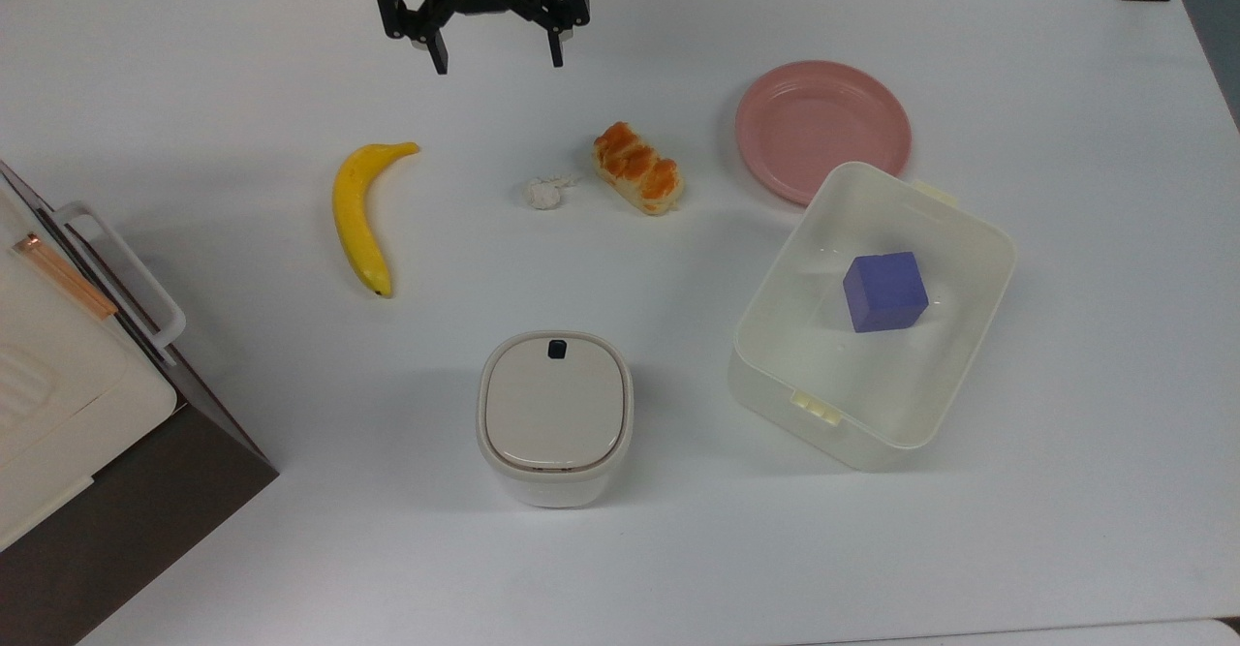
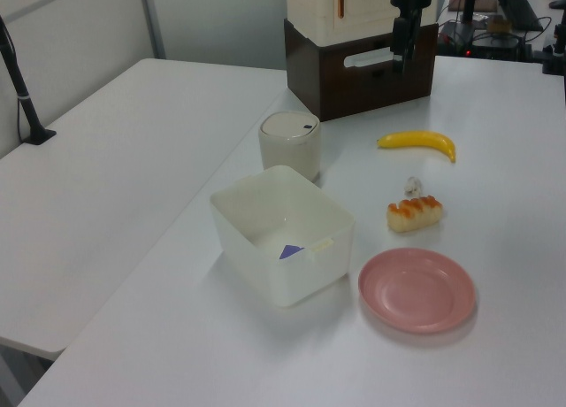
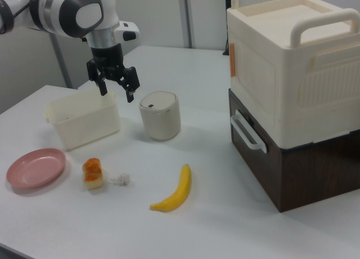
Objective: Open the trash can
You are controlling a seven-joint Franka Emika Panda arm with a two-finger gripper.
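Note:
The trash can (image 1: 554, 418) is a small cream-white rounded-square bin standing near the table's front edge in the top view. Its beige lid (image 1: 554, 402) lies flat and shut, and a small dark button (image 1: 557, 349) sits at the far rim. My gripper (image 1: 499, 60) hangs open at the far edge of the table, well beyond the bin, with nothing between its fingers. In the right view the gripper (image 3: 116, 94) hovers in the air to the left of the bin (image 3: 160, 115). The left view has the bin (image 2: 289, 144) beside the tub and the gripper (image 2: 402, 57) far behind it.
Between gripper and bin lie a banana (image 1: 360, 215), a crumpled white scrap (image 1: 544, 191) and a bread roll (image 1: 639, 181). A pink plate (image 1: 814, 123) and a translucent tub (image 1: 804, 239) holding a purple cube (image 1: 883, 291) are at the top view's right. A white-and-brown appliance (image 1: 77, 404) stands at its left.

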